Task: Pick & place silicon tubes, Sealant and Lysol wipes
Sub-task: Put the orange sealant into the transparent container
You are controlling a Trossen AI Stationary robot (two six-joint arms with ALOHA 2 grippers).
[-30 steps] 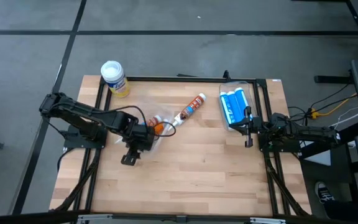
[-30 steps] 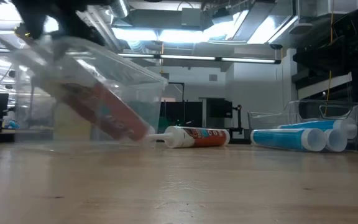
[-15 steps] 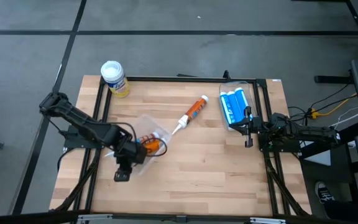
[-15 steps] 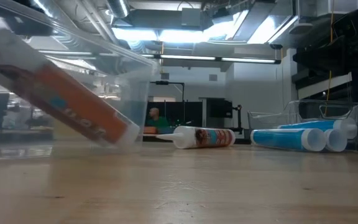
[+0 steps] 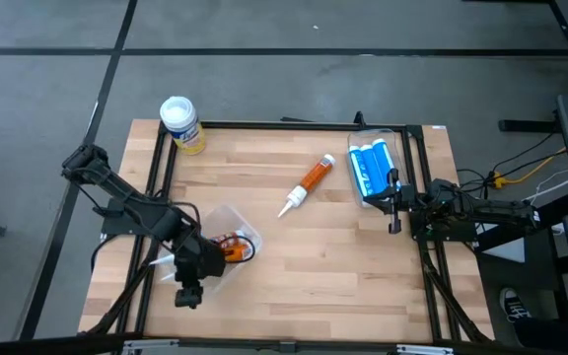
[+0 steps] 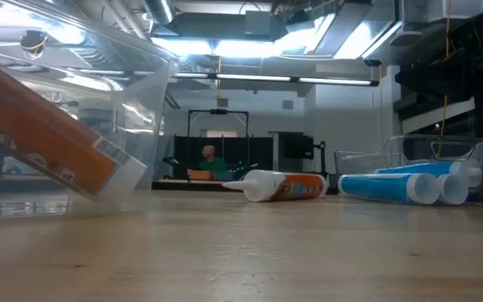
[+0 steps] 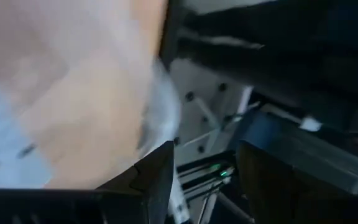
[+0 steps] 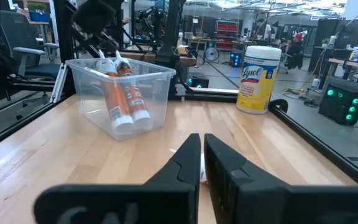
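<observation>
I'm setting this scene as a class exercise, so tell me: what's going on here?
The left gripper is in the air by a clear plastic bin with orange tubes inside, near the table's front left. One orange tube lies loose mid-table. Blue tubes sit in another bin by the idle, shut right gripper. The Lysol wipes stand at the back-left corner.

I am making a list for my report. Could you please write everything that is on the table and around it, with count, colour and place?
Bin: one, clear, front left of the table, standing flat.
Tubes in the bin: two, orange with white ends.
Loose tube: one, orange with white nozzle, lying mid-table.
Blue tubes: two or three, in a clear tray at the right edge.
Lysol wipes: one, yellow with white lid, upright at the back left corner.
Table: one, light wood.
People: at least two, one far in the room behind, one by the table's front right.
Left gripper: in the air, clear of the bin.
Right gripper: shut, waiting by the tray.
</observation>
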